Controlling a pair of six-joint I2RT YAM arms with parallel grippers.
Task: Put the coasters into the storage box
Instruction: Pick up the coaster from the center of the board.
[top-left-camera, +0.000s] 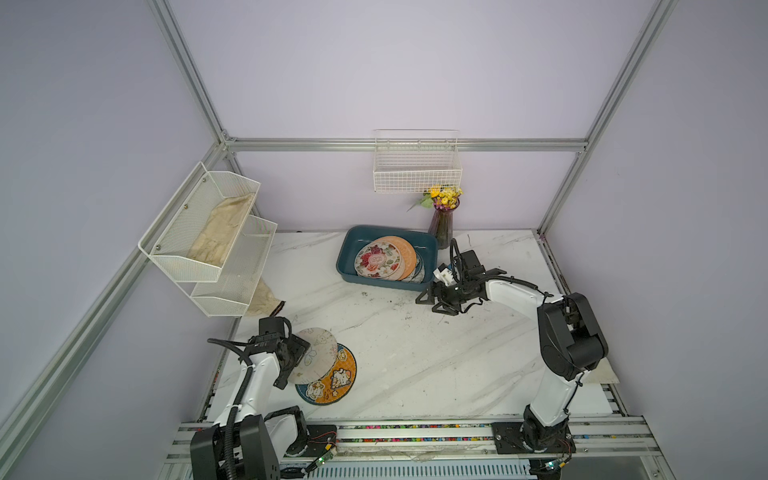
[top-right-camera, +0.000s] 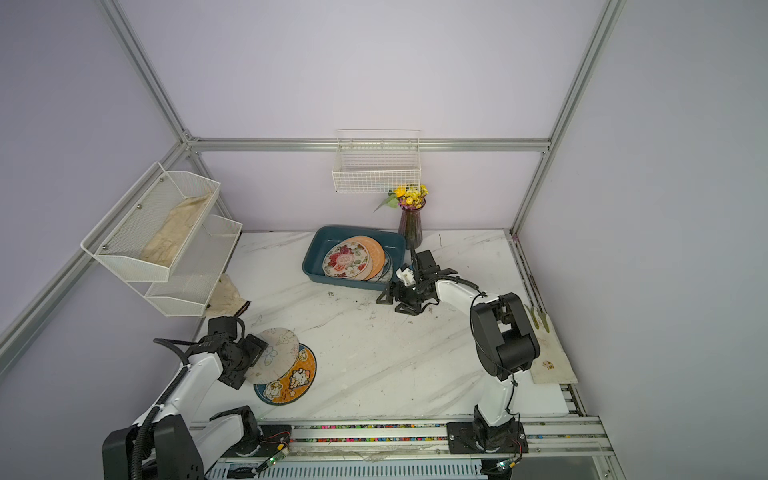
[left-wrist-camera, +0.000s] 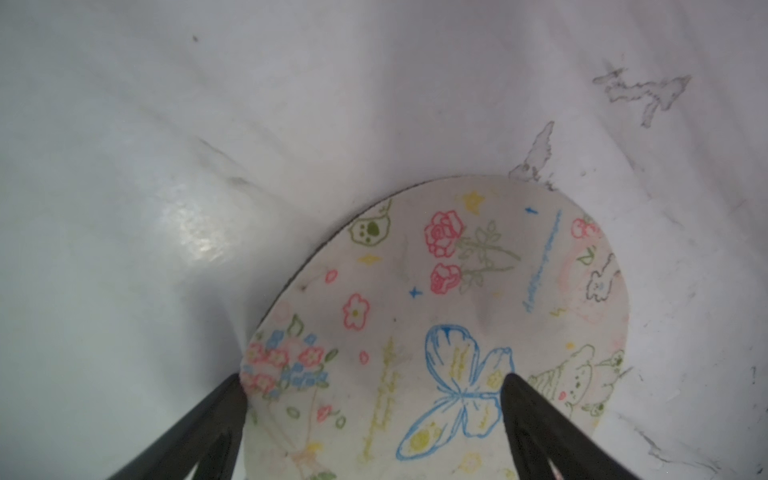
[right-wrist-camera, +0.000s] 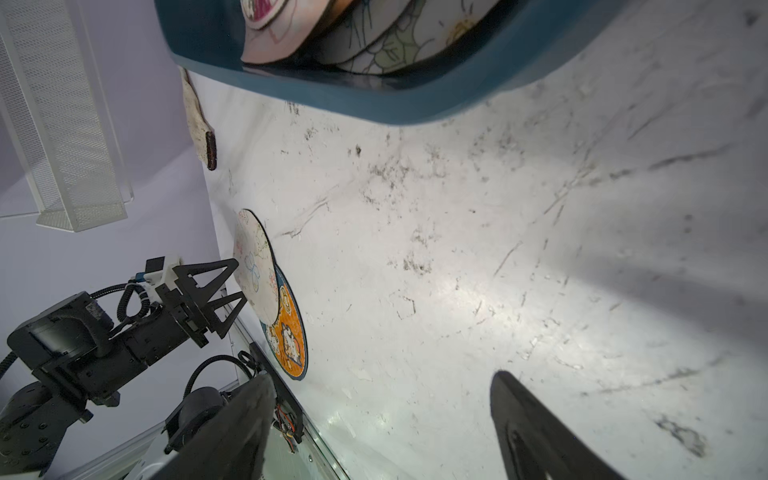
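White marble desk (top-left-camera: 415, 353), lilac walls around. Box (top-left-camera: 348, 249) sits at the back of the desk, slightly skewed. Several coasters are fanned inside toward its right side, with the floral one (top-left-camera: 377, 260) on top.

Two coasters are not yet in, both front left on the desk. The cream coaster (top-left-camera: 318, 353) overlaps the orange coaster (top-left-camera: 336, 382). Cream is on top, so it should go first.

Left hand (left-wrist-camera: 374, 376) is at the cream one's left edge. Its jaws are wide apart, one finger at the mat's edge and the other over it in the wrist view, so it's spread and not pinching. My guess is an edge grab, since a thin flat mat offers nothing else to grip. Can't tell if that edge is off the desk.

Right hand (top-left-camera: 427, 305) hovers just beside the box's near right corner, jaws apart and empty. Probably parked clear of the drop path.
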